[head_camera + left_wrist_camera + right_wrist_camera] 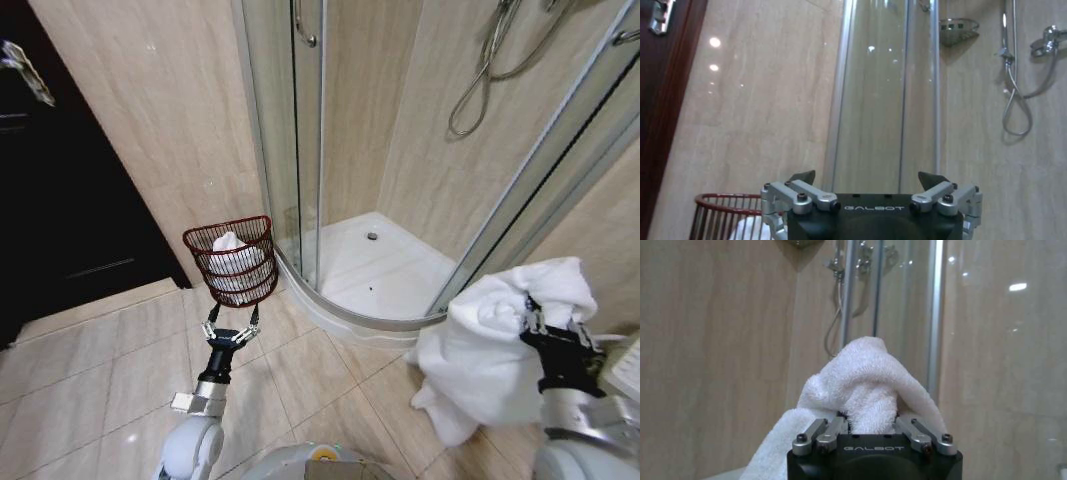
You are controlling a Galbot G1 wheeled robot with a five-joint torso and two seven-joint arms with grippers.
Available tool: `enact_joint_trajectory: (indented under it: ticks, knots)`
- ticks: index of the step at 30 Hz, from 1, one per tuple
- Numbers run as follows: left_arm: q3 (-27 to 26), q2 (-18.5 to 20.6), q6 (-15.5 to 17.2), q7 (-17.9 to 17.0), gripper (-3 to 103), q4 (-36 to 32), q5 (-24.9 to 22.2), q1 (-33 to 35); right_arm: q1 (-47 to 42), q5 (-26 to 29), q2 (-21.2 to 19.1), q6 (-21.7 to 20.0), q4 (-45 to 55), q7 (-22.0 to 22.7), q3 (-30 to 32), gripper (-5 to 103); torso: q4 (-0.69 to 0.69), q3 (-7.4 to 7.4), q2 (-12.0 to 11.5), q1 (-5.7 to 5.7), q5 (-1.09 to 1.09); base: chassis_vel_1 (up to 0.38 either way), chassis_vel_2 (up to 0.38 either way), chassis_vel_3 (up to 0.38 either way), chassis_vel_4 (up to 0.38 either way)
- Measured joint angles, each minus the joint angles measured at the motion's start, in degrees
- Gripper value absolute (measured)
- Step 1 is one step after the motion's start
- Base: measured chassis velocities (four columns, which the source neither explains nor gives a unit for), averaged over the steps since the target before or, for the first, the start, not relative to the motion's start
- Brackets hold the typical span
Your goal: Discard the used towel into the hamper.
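The hamper (228,226), a small reddish-brown wire basket, stands on the floor against the wall beside the shower, and a white cloth (232,255) lies inside it. My left gripper (232,325) hangs open just in front of the hamper, holding nothing. In the left wrist view the left gripper (867,176) is open and the hamper (713,215) sits low beside it. At the right, my right gripper (530,318) is shut on the used towel (490,350), a big white bundle hanging well away from the hamper. The right wrist view shows the towel (860,385) bunched between the right gripper's (870,422) jaws.
A curved glass shower enclosure (290,130) with a raised white tray (380,270) stands between the hamper and the towel. A dark door (60,200) is at the left. Beige floor tiles (100,350) lie open in front of the hamper.
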Motion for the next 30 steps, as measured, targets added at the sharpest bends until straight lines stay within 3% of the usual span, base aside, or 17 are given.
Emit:
enact_joint_trajectory:
  ticks: [11,14,18,21,23,30]
  knots:
    - [-0.24,0.2,-0.21,-0.06,100,0.4,-0.16,-0.18,1.96,3.09,-2.62,-1.5,-0.33,-2.07,-0.78,28,0.01,0.0,0.0,0.0,0.01,0.068,0.065,0.054,0.062]
    - [-0.42,0.21,-0.2,-0.08,100,0.4,-0.17,-0.39,2.87,2.97,-3.68,0.12,-0.35,-3.82,-1.14,28,0.0,0.0,0.0,0.0,0.0,0.094,0.086,0.106,0.105]
    - [-0.6,0.1,0.13,-0.1,100,0.4,-0.05,-0.83,4.52,1.3,-5.46,6.28,-1.74,-8.35,-1.88,28,0.02,0.0,0.0,0.0,-0.04,0.114,0.106,0.124,0.118]
    - [-0.58,-0.01,0.37,-0.1,100,0.22,0.07,-0.92,5.36,0.85,-5.9,9.22,-3.6,-9.2,-2.53,28,0.01,0.01,0.0,0.0,0.05,0.14,0.107,0.11,0.123]
    - [-0.53,-0.67,0.29,0.04,100,0.33,0.48,-1.5,6.66,0.29,-5.18,11.46,-4.38,-10.05,-4.08,28,0.01,0.0,0.01,0.0,-0.02,0.137,0.131,0.128,0.128]
    - [-1.11,-1.79,-0.05,0.07,100,0.4,0.97,-1.99,8.08,-3.93,-3.23,11.88,-4.34,-10.3,-7.33,28,0.0,0.0,0.0,0.0,0.01,0.124,0.121,0.132,0.125]
